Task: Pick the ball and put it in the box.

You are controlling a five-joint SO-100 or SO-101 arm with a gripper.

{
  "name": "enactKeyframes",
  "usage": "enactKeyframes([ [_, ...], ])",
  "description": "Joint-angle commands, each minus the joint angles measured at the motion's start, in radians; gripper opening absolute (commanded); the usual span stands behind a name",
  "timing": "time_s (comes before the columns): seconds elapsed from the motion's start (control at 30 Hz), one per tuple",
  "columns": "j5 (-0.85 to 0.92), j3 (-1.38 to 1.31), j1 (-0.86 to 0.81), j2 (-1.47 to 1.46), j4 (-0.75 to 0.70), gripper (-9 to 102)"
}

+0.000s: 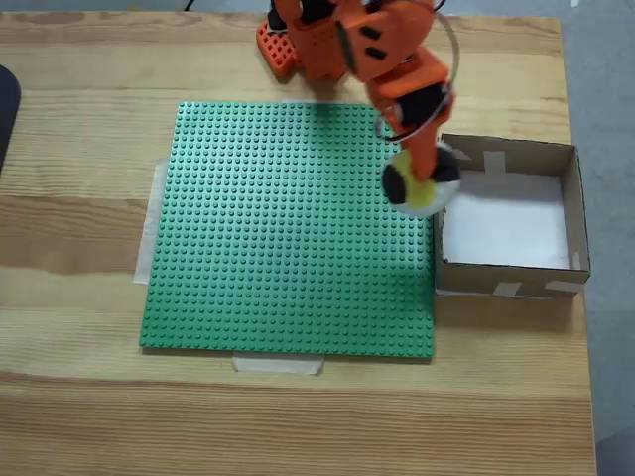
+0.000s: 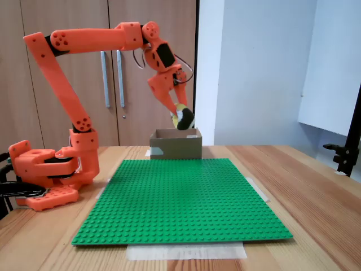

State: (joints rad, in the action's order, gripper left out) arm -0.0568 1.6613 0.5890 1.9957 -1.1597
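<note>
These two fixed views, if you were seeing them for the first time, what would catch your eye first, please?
The orange arm arches high over the table, its gripper shut on the ball in mid-air just above the box. From above, the ball hangs over the box's near wall, at the edge of the green studded baseplate taped to the wooden table.

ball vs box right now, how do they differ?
The ball is small, rounded and patched yellow, black and white; the box is much larger, square, brown cardboard with a white floor. The ball is held up off the table in the gripper; the box sits on the wooden table, open-topped, beside the green baseplate. In a fixed view the ball hangs over the box's near wall, not yet inside.
</note>
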Motion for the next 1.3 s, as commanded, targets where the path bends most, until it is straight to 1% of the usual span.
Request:
enactKeyframes([
  [0.0, -0.008, -0.109, 0.051, 0.037, -0.002, -1],
  [0.37, -0.025, -0.127, 0.175, 0.011, 0.037, -1],
  [0.7, -0.028, -0.15, 0.193, -0.08, 0.069, -1],
  [0.97, -0.014, -0.141, 0.239, -0.132, 0.086, -1],
  [1.27, -0.029, -0.189, 0.23, -0.222, 0.107, -1],
])
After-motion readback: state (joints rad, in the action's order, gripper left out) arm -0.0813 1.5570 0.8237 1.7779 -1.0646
